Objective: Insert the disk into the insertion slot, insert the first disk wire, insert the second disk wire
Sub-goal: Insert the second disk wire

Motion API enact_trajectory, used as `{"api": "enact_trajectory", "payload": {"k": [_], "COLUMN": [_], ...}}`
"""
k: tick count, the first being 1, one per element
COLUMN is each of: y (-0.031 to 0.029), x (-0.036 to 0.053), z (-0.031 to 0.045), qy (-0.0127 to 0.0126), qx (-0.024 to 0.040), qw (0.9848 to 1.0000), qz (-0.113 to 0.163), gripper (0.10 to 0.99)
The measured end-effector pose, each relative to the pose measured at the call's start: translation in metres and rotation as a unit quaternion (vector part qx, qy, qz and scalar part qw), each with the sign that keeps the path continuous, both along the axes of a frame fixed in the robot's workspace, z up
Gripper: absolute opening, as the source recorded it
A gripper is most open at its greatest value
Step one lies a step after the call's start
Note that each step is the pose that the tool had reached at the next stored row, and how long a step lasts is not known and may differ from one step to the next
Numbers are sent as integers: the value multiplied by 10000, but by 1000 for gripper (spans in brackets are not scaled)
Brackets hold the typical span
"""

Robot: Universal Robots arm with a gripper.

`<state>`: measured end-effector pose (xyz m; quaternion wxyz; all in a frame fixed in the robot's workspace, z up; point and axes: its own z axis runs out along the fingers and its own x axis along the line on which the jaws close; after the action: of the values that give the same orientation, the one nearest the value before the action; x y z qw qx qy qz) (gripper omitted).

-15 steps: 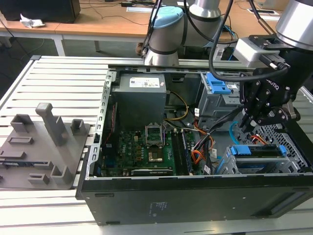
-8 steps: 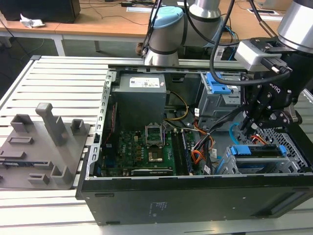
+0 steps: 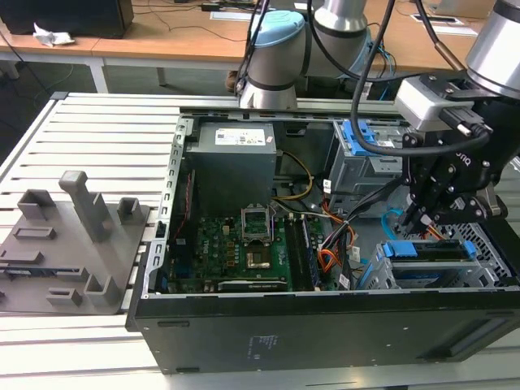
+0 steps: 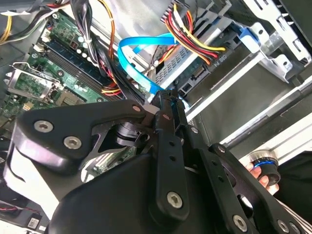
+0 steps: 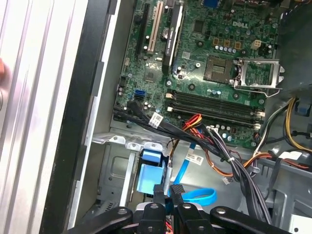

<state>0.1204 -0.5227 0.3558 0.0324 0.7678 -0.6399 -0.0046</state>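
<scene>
A lab or workshop: slatted aluminium bench (image 3: 97, 122), opened computer case (image 3: 325, 325), wooden desks (image 3: 162, 41) behind.

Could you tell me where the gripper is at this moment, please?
In the exterior view the gripper hangs inside the open computer case at the exterior view's right, just above the blue-framed disk sitting in the insertion slot.

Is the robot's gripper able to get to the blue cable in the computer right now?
Probably yes. The gripper already sits right at the blue cable, with its closed fingertips at the cable's end by the disk. The computer case is open on top, so nothing seems to block it.
</scene>
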Motion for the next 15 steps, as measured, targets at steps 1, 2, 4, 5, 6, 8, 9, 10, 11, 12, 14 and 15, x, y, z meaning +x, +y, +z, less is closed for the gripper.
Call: {"api": "enact_trajectory", "payload": {"k": [1, 2, 4, 5, 6, 8, 9, 10, 11, 12, 14, 15], "y": [-20, -35, -44, -47, -50, -59, -61, -62, -64, -66, -67, -67], "x": [0, 0, 0, 0, 1, 1, 1, 1, 1, 2, 4, 6], "z": [-4, -15, -31, -41, -48, -74, -83, -92, -107, -119, -130, -131], "qy": [0, 0, 0, 0, 0, 0, 0, 0, 0, -1, 0, 0], "qx": [0, 0, -1, 0, 0, 0, -1, -4, -6, -4, -1, -2], "qw": [10000, 10000, 10000, 10000, 10000, 10000, 10000, 10000, 10000, 10000, 10000, 10000], "qz": [0, 0, 0, 0, 0, 0, 0, 0, 0, 0, -2, -15], "gripper": [165, 165, 165, 165, 165, 165, 165, 165, 165, 165, 165, 165]}}
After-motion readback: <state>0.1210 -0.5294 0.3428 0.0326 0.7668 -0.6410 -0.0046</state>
